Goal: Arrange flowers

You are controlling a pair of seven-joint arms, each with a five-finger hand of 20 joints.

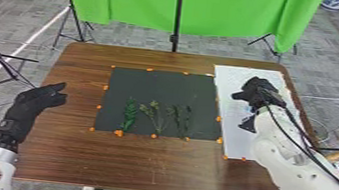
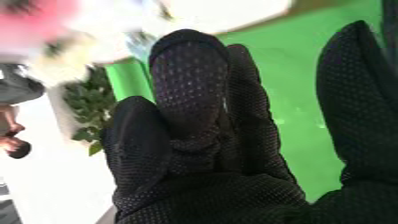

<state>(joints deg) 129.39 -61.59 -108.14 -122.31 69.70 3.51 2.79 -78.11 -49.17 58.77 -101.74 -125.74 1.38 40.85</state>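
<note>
Over the white board [image 1: 232,104] on the table's right side is my right hand [image 1: 260,91], its fingers relaxed and holding nothing. In the right wrist view the same hand [image 2: 191,115] has its thumb spread well apart from the fingers. A dark mat [image 1: 149,81] covers the middle of the table. On its lower half lie a leafy green stem [image 1: 129,115], a branching sprig [image 1: 155,116] beside it, and thin dark green stems [image 1: 181,119] farther right. My left hand [image 1: 36,101] is held above the table's left edge, open, apart from the mat.
Orange tape marks [image 1: 118,133] line the mat's edges. Behind the table hangs a green cloth [image 1: 139,4] with a black stand [image 1: 175,38] before it. Blurred pink [image 2: 35,17] and cream shapes [image 2: 64,62] and leafy greenery [image 2: 86,107] appear in the right wrist view.
</note>
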